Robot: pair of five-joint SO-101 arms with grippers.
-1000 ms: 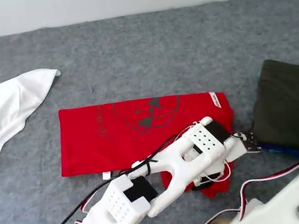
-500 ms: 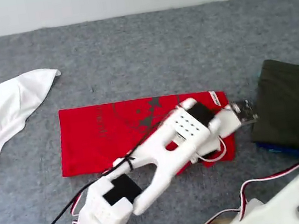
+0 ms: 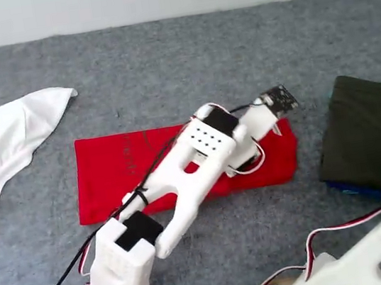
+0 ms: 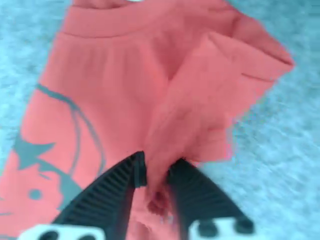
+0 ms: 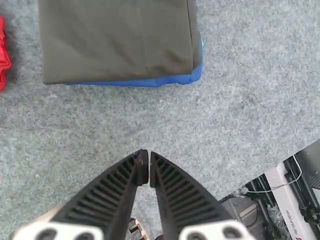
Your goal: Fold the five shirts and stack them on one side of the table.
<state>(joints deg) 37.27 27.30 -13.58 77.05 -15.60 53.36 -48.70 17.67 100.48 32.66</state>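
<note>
Red shirt (image 4: 100,90) is caught by a bunched fold in the left tool (image 4: 155,172), which is clenched on the cloth, as seen close in the left wrist view. From the high view, that garment lies spread across the middle of the grey counter (image 3: 234,50), its 3 o'clock end under the left arm (image 3: 182,179). The right tool (image 5: 149,161) is closed on nothing and hangs above bare counter. Beyond it a folded dark shirt (image 5: 117,37) sits stacked on a blue shirt (image 5: 150,80), at the counter's 3 o'clock edge. A crumpled white shirt (image 3: 11,140) lies at 9 o'clock.

left end effector (image 4: 156,169) carried the red shirt (image 3: 109,176) corner farther back.
</note>
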